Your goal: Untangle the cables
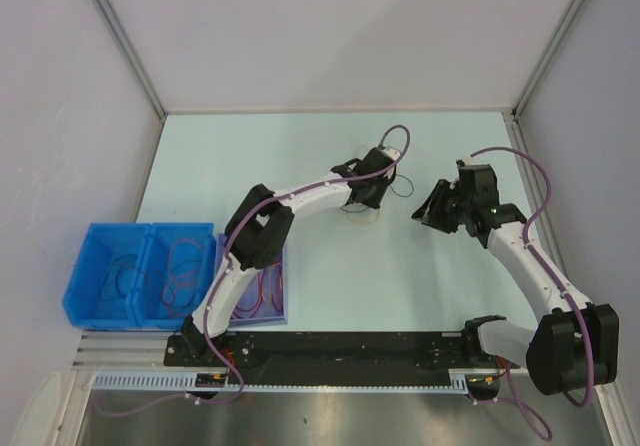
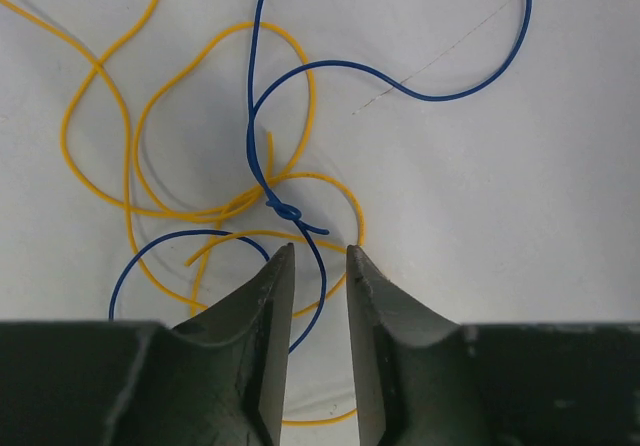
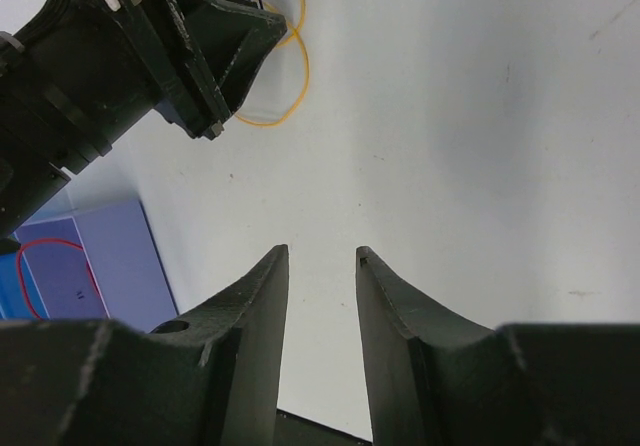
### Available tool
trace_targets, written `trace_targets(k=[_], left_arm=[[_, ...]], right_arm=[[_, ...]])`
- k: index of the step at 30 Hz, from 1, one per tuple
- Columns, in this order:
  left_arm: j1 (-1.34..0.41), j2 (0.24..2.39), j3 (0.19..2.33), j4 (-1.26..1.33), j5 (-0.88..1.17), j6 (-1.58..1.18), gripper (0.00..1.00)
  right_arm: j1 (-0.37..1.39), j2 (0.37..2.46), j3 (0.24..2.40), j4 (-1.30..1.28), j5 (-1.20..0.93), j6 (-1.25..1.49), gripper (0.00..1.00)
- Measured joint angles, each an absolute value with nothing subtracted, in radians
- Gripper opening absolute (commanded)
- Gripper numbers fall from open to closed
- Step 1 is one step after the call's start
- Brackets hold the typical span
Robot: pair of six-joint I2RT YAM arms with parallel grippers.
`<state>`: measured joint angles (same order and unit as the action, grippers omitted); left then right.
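Note:
A yellow cable (image 2: pixel 128 181) and a blue cable (image 2: pixel 283 209) lie looped over each other on the white table, the blue one tied in a small knot in the left wrist view. My left gripper (image 2: pixel 320 251) hovers just short of that knot. Its jaws stand apart, with a strand of the blue cable running across the gap and nothing pinched. From above, the left gripper (image 1: pixel 362 204) sits over the tangle at mid-table. My right gripper (image 3: pixel 322 254) is open and empty above bare table, to the right of the left one (image 1: pixel 432 209). The yellow cable (image 3: pixel 300 71) shows beside the left gripper's body.
Two blue bins (image 1: pixel 92 266) at the left hold cable loops, blue in the far left one and red in the other. A purple tray (image 1: pixel 281 288) next to them, partly under the left arm, also holds red cable. The same tray (image 3: pixel 115 256) shows in the right wrist view. The enclosure's walls stand at the back and sides.

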<state>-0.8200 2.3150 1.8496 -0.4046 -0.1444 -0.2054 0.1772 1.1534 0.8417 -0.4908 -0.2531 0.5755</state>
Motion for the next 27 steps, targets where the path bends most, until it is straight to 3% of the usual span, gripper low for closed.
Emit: trace_targets(k=[2,5,6,17,27], left_arm=[[-0.82,2.319,1.85,-0.405,-0.143,-0.202,0.26],[-0.82,2.324,1.856,-0.408,-0.143,-0.2,0.1],[-0.82,2.327,1.863,-0.41,-0.143,-0.201,0.0],[-0.82,2.32,1.967,-0.486,-0.144,-0.201,0.01],[-0.81,2.04,1.963,-0.533,-0.118,-0.218,0.0]], right_arm=[[0.177,1.153,0.838,-0.49,-0.253,0.573,0.37],[0.177,1.153,0.835,-0.489,-0.253,0.571,0.37],[0.177,1.153,0.834,-0.488,-0.253,0.57,0.37],[0.178,1.153,0.833,-0.488,-0.26,0.566,0.36],[0.182,1.114,0.832,-0.488,-0.254,0.574,0.33]])
